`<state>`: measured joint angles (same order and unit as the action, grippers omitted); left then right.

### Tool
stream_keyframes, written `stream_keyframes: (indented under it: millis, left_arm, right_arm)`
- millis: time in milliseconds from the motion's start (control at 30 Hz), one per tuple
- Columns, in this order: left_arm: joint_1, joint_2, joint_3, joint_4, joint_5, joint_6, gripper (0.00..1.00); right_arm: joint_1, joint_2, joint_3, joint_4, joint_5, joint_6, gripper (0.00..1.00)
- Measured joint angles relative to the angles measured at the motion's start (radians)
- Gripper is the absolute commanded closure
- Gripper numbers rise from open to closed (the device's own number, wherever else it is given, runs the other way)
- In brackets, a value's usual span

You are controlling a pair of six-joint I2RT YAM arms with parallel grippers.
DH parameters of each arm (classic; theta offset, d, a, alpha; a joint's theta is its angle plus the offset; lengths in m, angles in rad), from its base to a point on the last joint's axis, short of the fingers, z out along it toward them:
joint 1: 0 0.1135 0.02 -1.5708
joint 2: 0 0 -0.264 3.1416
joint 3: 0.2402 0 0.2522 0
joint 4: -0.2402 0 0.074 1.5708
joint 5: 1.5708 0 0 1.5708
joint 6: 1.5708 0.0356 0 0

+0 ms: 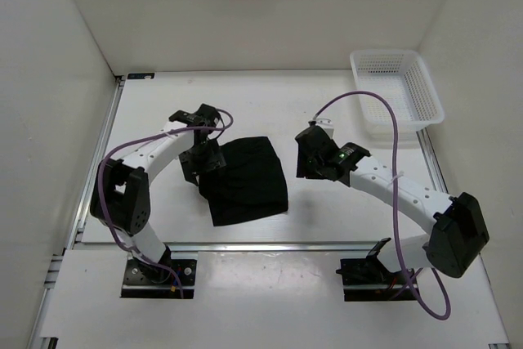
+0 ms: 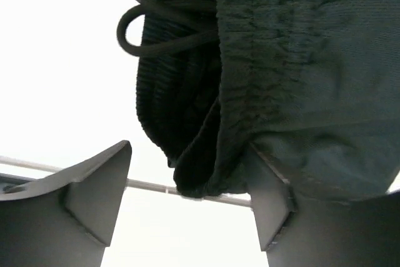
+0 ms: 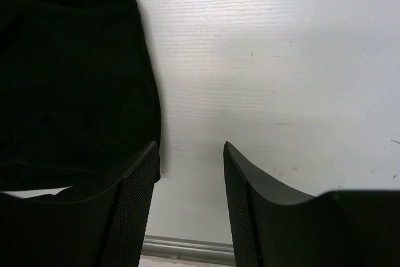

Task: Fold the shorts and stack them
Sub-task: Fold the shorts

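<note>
On the bench, the folded shorts are lying mid-frame, slightly longer top to bottom. The left gripper is sitting at their left edge, jaws apart with the waistband fold between them. The right gripper is hovering just right, jaws apart, empty. The drawstring is looping at upper left, and the lower layers are staying hidden.

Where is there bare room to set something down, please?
Bare white table runs behind the black fabric shorts to the far wall and across to the white plastic mesh basket. Crowded: the shorts' left edge at the left gripper, their right side by the right gripper.
</note>
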<state>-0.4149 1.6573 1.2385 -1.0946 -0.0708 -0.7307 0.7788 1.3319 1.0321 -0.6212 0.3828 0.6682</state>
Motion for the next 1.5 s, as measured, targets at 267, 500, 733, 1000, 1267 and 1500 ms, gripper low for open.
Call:
stream_keyframes:
  millis: [267, 500, 733, 1000, 1267, 1500]
  left_arm:
    - [0.001, -0.092, 0.147, -0.014, -0.034, -0.014, 0.77]
    - [0.004, -0.016, 0.099, 0.069, -0.029, 0.002, 0.90]
    - [0.014, 0.198, 0.013, 0.126, -0.015, 0.030, 0.90]
    - [0.018, 0.114, 0.219, 0.001, -0.055, 0.085, 0.54]
    - [0.019, -0.211, 0.433, -0.058, -0.101, 0.137, 0.13]
    - [0.047, -0.529, 0.305, -0.054, -0.153, 0.128, 0.12]
  right_arm:
    - [0.037, 0.100, 0.055, 0.023, -0.097, -0.032, 0.75]
    - [0.071, 0.353, 0.117, 0.146, -0.246, -0.051, 0.93]
    - [0.069, 0.477, 0.130, 0.173, -0.278, -0.050, 0.93]
    - [0.071, 0.321, 0.220, 0.042, -0.105, -0.074, 0.07]
    - [0.040, -0.093, 0.296, -0.073, 0.296, -0.092, 0.00]
    - [0.028, -0.324, 0.161, -0.285, 0.544, 0.003, 0.00]
